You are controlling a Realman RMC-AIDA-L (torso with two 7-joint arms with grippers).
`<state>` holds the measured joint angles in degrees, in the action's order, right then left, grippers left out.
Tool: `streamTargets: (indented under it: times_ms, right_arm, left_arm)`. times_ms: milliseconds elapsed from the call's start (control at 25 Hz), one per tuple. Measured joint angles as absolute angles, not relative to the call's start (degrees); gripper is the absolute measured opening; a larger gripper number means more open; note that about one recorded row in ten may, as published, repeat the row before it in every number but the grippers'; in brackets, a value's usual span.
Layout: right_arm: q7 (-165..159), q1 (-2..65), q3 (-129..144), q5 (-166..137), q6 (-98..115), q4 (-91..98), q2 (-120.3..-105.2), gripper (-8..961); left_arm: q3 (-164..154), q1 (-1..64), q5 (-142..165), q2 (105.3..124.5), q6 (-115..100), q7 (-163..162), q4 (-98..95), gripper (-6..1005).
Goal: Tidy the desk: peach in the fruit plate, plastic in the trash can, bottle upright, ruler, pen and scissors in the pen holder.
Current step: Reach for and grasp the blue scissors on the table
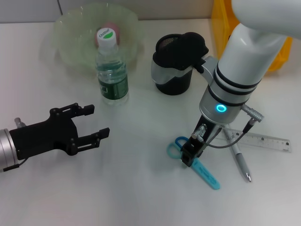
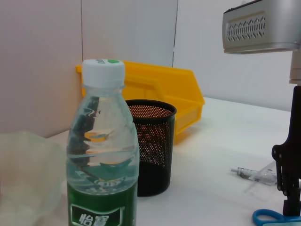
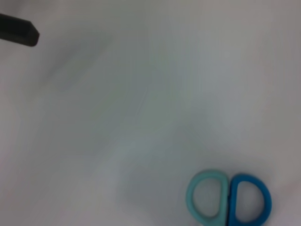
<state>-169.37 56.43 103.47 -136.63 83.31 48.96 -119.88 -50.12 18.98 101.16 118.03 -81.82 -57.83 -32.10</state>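
Right claw directly over scissors, just behind handles.

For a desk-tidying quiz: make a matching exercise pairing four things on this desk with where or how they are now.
Things:
1. bottle
2. scissors
3. ruler
4. peach

States:
A. in the fruit plate
B. flat beside the pen
C. upright, capped
D. under the right gripper

Pairs: 1-C, 2-D, 3-B, 4-A
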Motion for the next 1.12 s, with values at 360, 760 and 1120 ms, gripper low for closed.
streamTargets:
  times_ms: [360,760,1120]
  right_arm:
    - [-169.04,56.37,103.55,-136.51,83.31,48.96,-119.88,238]
    - [-168.60,55.77,103.39,-135.74,82.68,49.53,-119.89,200]
    - [-168.40,55.02,102.80,-135.60,82.64,51.08,-119.86,199]
  left_arm:
    - [-50.10,18.99,101.16,118.03,-81.82,-57.83,-32.40,756]
    - [-50.01,18.94,101.16,118.03,-81.85,-57.83,-32.49,756]
    - [-49.92,18.83,101.16,118.04,-81.85,-57.83,-32.49,756]
